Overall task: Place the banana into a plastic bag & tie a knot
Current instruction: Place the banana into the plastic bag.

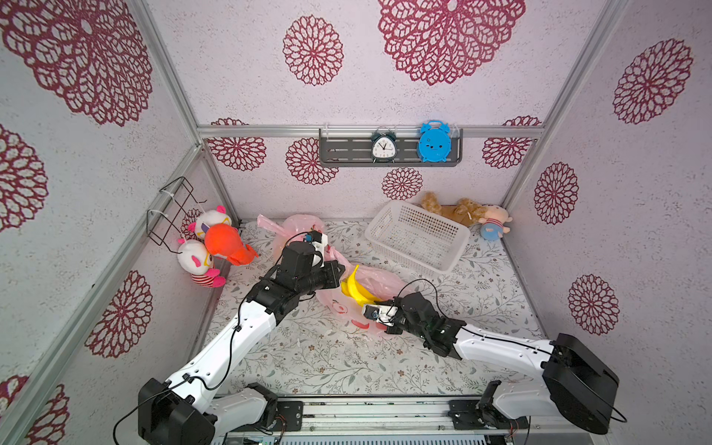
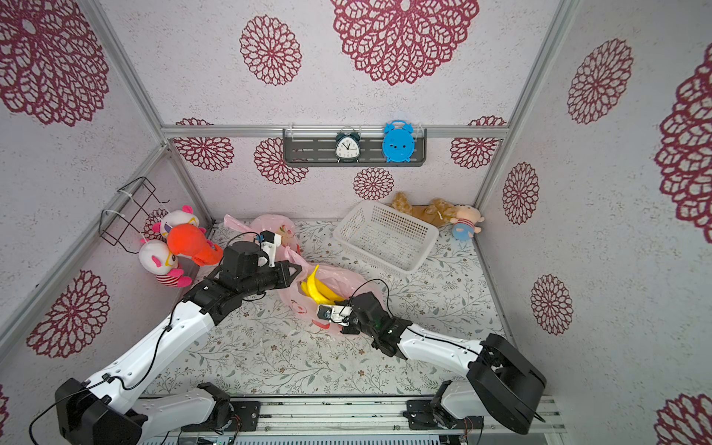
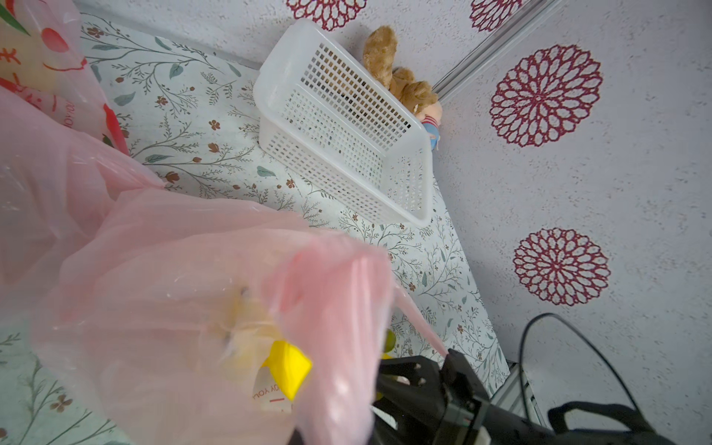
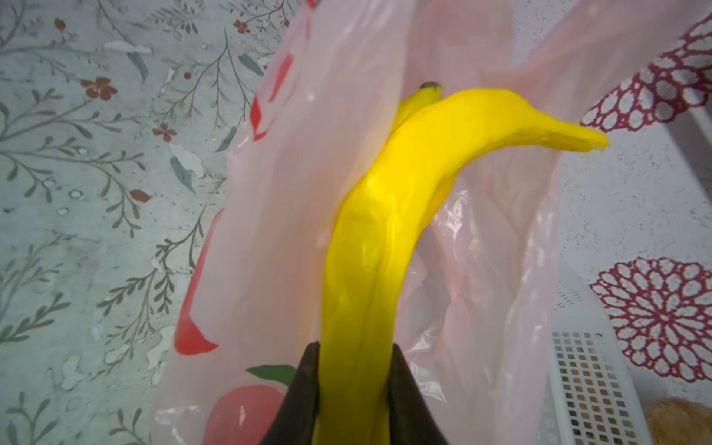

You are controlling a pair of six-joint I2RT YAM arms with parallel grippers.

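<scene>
Pink, flimsy, likely slippery plastic bag (image 1: 379, 275): pinching its rim with closed left gripper (image 1: 338, 269) at ten o'clock; clamping seemingly light, stiff yellow curved banana (image 4: 370, 239) narrowly in right gripper (image 4: 356, 348).

Banana (image 4: 385, 231): bright yellow and curved, clamped at one end between the jaws of the right gripper (image 4: 354, 385), its free tip raised over the bag's opening. Plastic bag (image 1: 379, 278): translucent pink film with red print, crumpled near the middle of the table (image 1: 308, 358), its left edge lifted, film lying partly over the banana.
</scene>
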